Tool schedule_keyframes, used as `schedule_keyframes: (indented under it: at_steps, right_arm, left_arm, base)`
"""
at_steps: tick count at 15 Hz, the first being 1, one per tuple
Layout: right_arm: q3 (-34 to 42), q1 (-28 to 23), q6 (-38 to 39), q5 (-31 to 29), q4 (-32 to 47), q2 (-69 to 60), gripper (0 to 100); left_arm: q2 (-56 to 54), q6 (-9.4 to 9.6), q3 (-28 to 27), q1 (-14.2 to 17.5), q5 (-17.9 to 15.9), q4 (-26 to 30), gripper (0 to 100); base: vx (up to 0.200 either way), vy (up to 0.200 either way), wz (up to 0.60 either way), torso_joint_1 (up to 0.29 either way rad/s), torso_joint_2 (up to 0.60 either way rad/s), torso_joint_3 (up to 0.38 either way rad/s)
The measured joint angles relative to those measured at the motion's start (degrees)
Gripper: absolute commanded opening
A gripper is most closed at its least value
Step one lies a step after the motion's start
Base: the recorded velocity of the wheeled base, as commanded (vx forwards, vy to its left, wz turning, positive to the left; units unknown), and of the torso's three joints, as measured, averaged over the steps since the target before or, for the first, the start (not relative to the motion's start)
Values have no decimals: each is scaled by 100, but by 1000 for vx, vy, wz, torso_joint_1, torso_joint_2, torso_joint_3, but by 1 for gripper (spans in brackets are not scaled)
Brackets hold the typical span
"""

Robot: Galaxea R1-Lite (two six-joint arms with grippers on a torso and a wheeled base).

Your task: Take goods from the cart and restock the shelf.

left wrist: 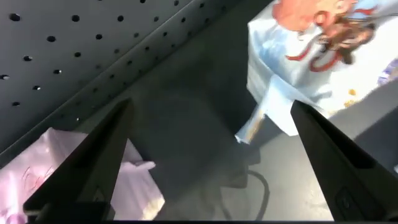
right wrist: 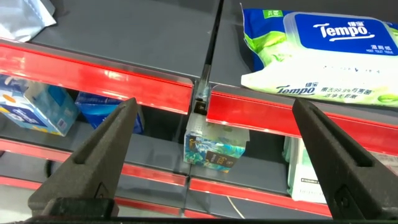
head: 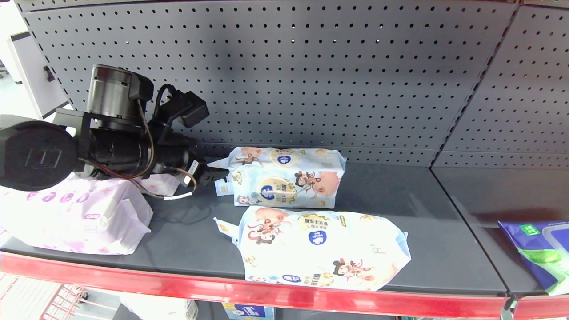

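Left gripper [head: 212, 176]: jaws spread wide, nothing held. The rear cartoon-print tissue pack [head: 286, 178] lies flat on the shelf [head: 444, 231] just ahead of its fingertips, with the crimped end flap nearest them. A second, matching pack [head: 320, 249] lies ahead and off to one side. A pink pack [head: 75, 213] sits beneath the arm.

Right gripper [right wrist: 211, 106]: also wide open and empty, with a wipes pack [right wrist: 317, 50] beyond it.

Judgement: approach stage, towards the rear pack. The next move calls for a further advance into the flap end.
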Motion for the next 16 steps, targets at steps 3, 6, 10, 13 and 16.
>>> schedule_keyframes:
  at_steps: [3, 6, 10, 13, 16]
  right_arm:
    - [18, 0, 0, 0, -2, 0, 100]
    - [33, 0, 2, 0, -5, 0, 100]
    - [38, 0, 7, 0, -7, 0, 100]
    - [33, 0, 9, 0, -7, 0, 100]
    - [21, 0, 11, 2, -11, 0, 100]
  left_arm:
    - [169, -1, -68, -30, 0, -279, 100]
    - [308, -6, -165, -129, -6, -369, 100]
    - [396, -124, -263, -293, -11, -378, 100]
    - [418, -127, -311, -385, -17, -378, 100]
    - [455, -127, -383, -471, -20, -383, 100]
  base:
    - [0, 0, 0, 0, 0, 0]
    - [0, 0, 0, 0, 0, 0]
    - [0, 0, 0, 0, 0, 0]
    - [0, 0, 0, 0, 0, 0]
    - [0, 0, 0, 0, 0, 0]
